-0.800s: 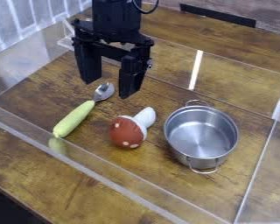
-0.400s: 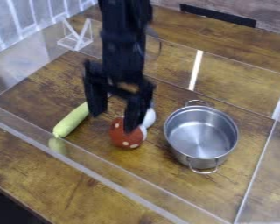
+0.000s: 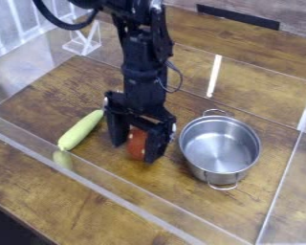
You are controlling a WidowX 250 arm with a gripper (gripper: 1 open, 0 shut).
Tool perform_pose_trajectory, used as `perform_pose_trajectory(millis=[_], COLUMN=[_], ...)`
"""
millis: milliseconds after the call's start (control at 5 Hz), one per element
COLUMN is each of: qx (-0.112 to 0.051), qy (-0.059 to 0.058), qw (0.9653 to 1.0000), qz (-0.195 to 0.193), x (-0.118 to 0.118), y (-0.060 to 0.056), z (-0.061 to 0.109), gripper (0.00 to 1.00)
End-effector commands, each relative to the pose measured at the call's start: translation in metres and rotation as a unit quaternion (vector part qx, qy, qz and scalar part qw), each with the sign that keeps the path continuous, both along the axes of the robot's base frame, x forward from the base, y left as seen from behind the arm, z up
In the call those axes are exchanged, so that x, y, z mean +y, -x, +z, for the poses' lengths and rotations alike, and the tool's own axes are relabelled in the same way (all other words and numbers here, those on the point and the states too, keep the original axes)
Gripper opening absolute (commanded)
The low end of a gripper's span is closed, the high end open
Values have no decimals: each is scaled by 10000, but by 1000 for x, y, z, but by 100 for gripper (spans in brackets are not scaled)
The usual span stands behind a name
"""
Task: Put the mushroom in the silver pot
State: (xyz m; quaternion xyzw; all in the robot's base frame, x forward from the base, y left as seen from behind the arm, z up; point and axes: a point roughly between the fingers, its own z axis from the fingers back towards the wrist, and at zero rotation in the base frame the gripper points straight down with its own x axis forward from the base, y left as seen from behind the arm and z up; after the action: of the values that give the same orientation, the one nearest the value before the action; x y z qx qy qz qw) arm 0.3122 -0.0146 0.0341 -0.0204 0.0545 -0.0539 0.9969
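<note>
The mushroom [image 3: 138,144] lies on the wooden table, its red-brown cap showing between the black fingers; most of it is hidden by the gripper. My gripper [image 3: 138,142] has come straight down over it, open, one finger on each side of the mushroom. The silver pot [image 3: 221,148] stands just to the right, shiny, round and with nothing in it, a few centimetres from the right finger.
A yellow-green-handled spoon [image 3: 80,129] lies to the left of the gripper. Low clear plastic walls [image 3: 142,212] fence the work area at the front and sides. A small clear stand [image 3: 81,41] sits at the back left.
The arm came forward and down from the back of the table until the open fingers straddle the mushroom. Mushroom, spoon and pot stay where they were.
</note>
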Motion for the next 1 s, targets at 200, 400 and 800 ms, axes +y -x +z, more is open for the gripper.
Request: perform_pose_trajectory(millis=[200, 400, 800], qx=[-373, -421, -451], qy=[60, 96, 136], qw=[9993, 9991, 9989], qz=[-8, 57, 7], x=[-13, -11, -7], y=[-10, -2, 4], z=[9, 7, 20], gripper=[0, 0, 0])
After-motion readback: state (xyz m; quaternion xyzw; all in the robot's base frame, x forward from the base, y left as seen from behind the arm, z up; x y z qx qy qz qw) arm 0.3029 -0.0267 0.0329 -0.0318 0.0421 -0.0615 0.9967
